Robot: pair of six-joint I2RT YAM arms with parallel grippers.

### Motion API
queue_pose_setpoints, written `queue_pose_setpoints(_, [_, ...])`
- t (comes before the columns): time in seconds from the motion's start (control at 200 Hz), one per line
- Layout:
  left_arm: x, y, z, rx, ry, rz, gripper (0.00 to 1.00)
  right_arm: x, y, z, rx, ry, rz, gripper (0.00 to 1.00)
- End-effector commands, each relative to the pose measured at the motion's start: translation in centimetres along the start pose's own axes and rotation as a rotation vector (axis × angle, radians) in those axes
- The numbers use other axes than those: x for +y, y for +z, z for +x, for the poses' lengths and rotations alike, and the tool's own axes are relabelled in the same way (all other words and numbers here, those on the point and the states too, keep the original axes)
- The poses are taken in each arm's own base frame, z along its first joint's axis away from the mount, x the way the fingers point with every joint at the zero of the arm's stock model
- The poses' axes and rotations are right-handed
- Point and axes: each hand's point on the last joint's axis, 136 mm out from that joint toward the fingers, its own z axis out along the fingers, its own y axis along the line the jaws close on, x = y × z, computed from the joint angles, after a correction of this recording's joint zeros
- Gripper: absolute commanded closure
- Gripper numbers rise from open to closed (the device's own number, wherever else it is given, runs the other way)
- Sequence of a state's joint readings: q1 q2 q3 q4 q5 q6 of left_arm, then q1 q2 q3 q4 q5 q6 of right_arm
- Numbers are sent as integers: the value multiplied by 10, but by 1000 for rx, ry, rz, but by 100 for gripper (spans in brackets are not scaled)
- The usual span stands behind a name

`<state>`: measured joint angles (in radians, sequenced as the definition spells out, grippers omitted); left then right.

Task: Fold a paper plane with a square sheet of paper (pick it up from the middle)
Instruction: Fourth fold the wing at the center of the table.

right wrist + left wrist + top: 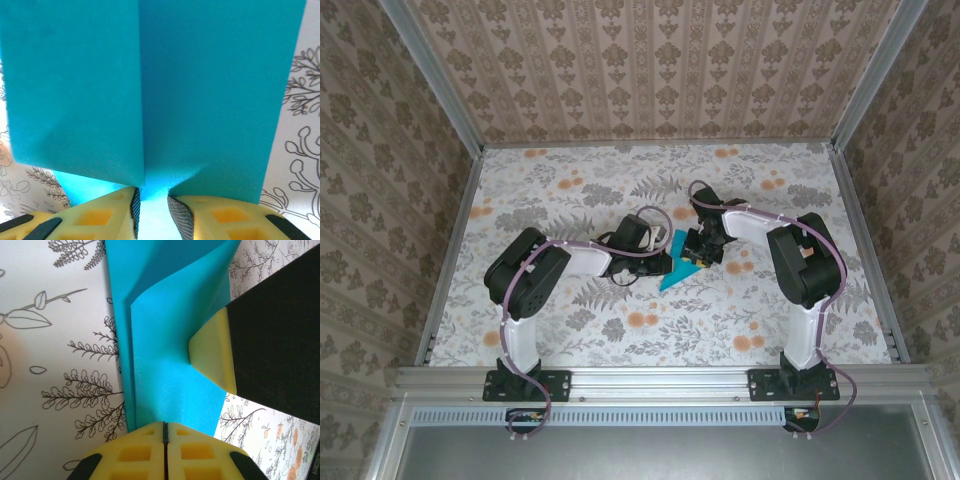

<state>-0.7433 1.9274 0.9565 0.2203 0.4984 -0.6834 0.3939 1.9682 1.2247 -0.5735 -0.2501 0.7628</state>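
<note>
Standing by the table (570,190), I see both arms bent in toward the middle, their pincers nose to nose over the paper plane (677,268). The teal dart lies flat on the flowered cloth, between the two pincers and under their tips, with its sharp point sticking out on the side of the arms' bases.

The left pincer (165,425) has its yellow fingers pressed together, with just a thin dark seam between them. From its own camera, the paper spreads straight out ahead of those tips, and its near edge meets them. I cannot tell whether a layer is caught in that seam. A raised flap of the paper stands ahead and a little to the left of the tips (it casts a soft shadow along the fold).

The right pincer (152,197) faces it from the other side. Its jaws stand a little apart, with the plane's centre crease running straight into the narrow gap between them. The sheet fans out ahead of both fingers, wider than the pincer itself. I cannot tell whether the pads are touching the crease.

In the left wrist view, one yellow fingertip (212,352) of the right pincer rests on the teal sheet, ahead and to the right of the closed left tips.
</note>
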Motion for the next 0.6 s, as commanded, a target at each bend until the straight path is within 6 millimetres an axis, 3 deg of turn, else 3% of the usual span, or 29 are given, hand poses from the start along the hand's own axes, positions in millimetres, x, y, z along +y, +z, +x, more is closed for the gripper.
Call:
queue_pose_setpoints(0.0, [6, 1, 3, 13, 8, -5, 92, -119, 71, 48, 153, 67, 427, 66])
queue_pose_setpoints(0.24, [20, 2, 19, 84, -22, -60, 98, -97, 54, 40, 125, 48, 336, 63])
queue_pose_setpoints(0.595, [44, 2, 48, 216, -56, -143, 100, -5, -34, 9, -40, -83, -59, 57])
